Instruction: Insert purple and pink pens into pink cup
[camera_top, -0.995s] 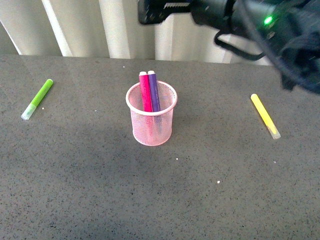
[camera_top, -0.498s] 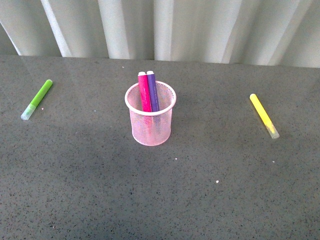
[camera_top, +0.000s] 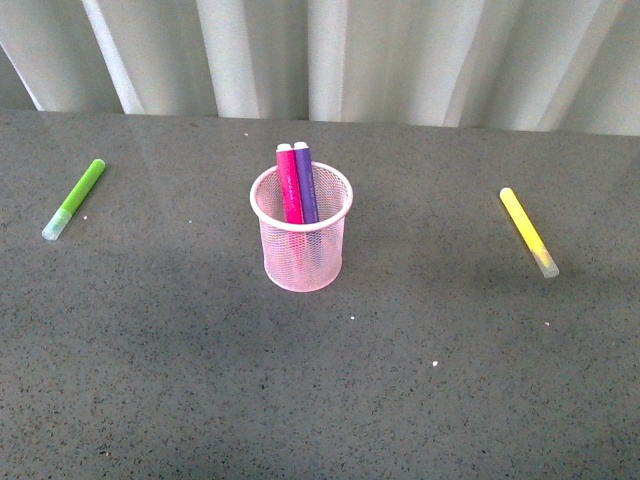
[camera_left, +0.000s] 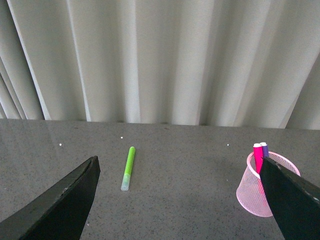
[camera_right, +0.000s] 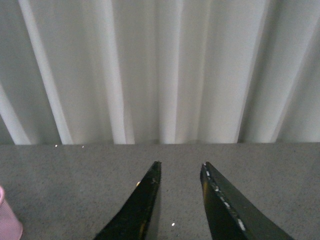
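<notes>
The pink cup (camera_top: 301, 240) stands upright in the middle of the grey table. Inside it the magenta-pink pen (camera_top: 289, 183) and the purple pen (camera_top: 306, 182) lean side by side against the far rim, tops poking out. In the left wrist view the pink cup (camera_left: 257, 192) shows with both pens, partly behind one black finger. My left gripper (camera_left: 179, 167) is open wide and empty, well back from the cup. My right gripper (camera_right: 181, 164) is mostly closed with nothing between its fingers, and only an edge of the pink cup (camera_right: 7, 225) shows there. Neither arm appears in the front view.
A lime-green marker (camera_top: 75, 198) lies at the far left of the table and shows as the lime-green marker (camera_left: 128, 168) in the left wrist view. A yellow marker (camera_top: 529, 231) lies at the right. Pale curtains (camera_top: 330, 55) hang behind the table's back edge.
Two seconds ago a black arm crossed the top right of the front view. It has withdrawn out of that view. Cup, pens and markers have not moved.
</notes>
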